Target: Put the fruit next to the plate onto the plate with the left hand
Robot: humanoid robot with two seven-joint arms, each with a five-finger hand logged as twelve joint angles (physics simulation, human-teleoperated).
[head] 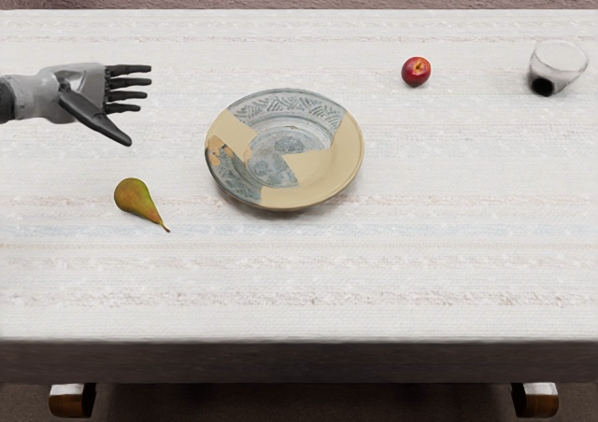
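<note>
the pear [138, 200] lies nearest, on the table [374, 282] left of the plate [336, 165] and a little to its front, narrow end pointing front-right. it sits on the left arm's side, so it is likely the fruit meant. the left hand [105, 93] hovers left of the plate and behind the pear, fingers straight and spread, thumb angled down, holding and touching nothing, seemingly poised to reach for the pear. the plate carries no fruit. an apple [416, 71] sits behind and right of the plate, and a cup [558, 67] sits farther right.
</note>
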